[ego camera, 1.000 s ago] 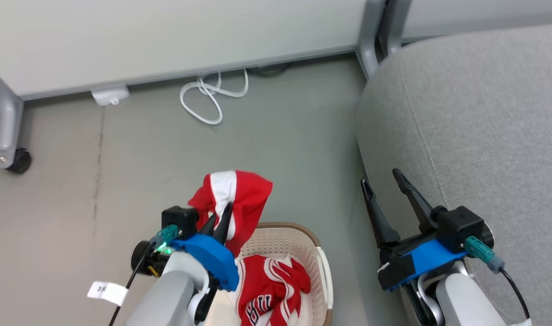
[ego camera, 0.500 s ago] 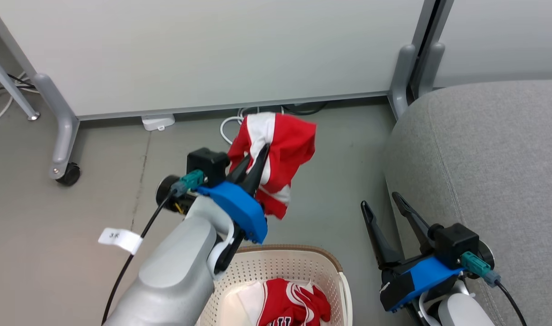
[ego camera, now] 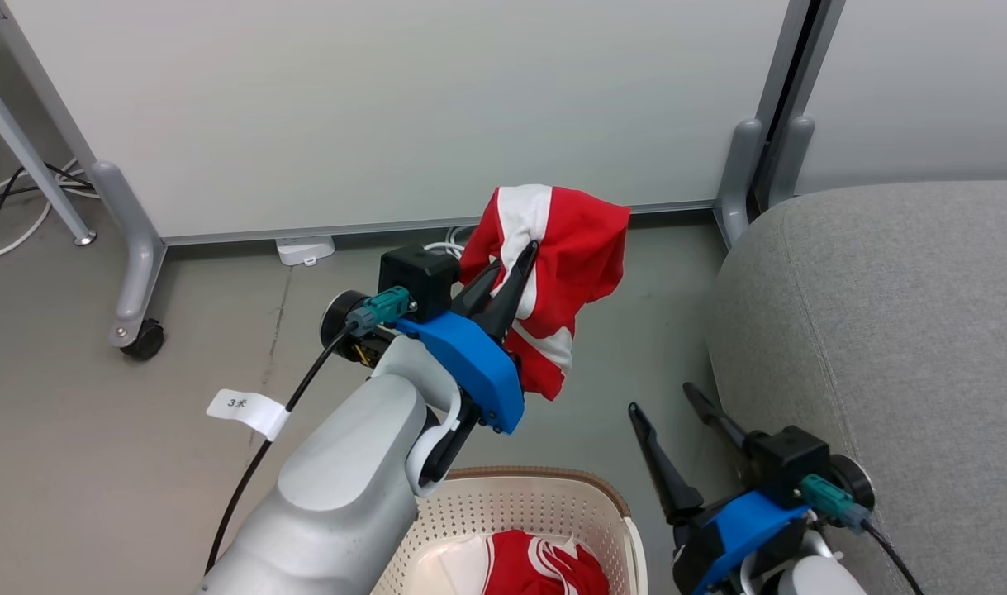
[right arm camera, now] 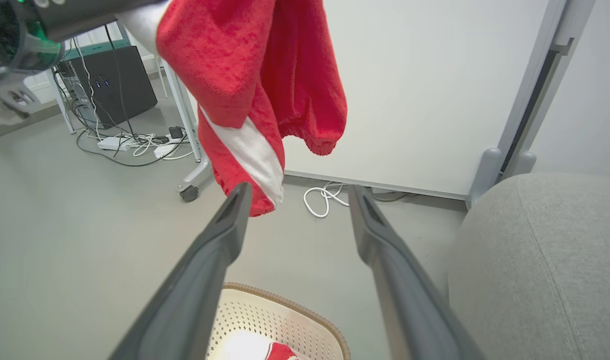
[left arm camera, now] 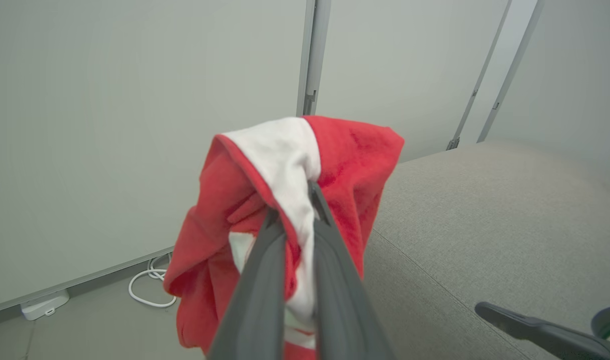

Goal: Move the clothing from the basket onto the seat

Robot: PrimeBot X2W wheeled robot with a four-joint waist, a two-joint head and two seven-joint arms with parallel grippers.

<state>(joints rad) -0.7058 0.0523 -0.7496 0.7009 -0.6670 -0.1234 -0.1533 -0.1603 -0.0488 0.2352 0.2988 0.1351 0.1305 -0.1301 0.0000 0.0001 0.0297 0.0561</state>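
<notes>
Your left gripper [ego camera: 515, 264] is clamped on red clothing [ego camera: 581, 248] high over the floor [ego camera: 98, 496], and the seat [ego camera: 883, 330] is off to its right, past your right gripper [ego camera: 661, 397] with fingers apart, with more down in the basket [ego camera: 544, 496].

Bare floor [ego camera: 652, 330] lies open between the held garment [ego camera: 577, 248] and the seat [ego camera: 883, 330]; the right gripper [ego camera: 661, 397], fingers spread, stands in that gap, the panel [ego camera: 387, 107] closes the far side, the basket [ego camera: 536, 477] lies nearer the robot
</notes>
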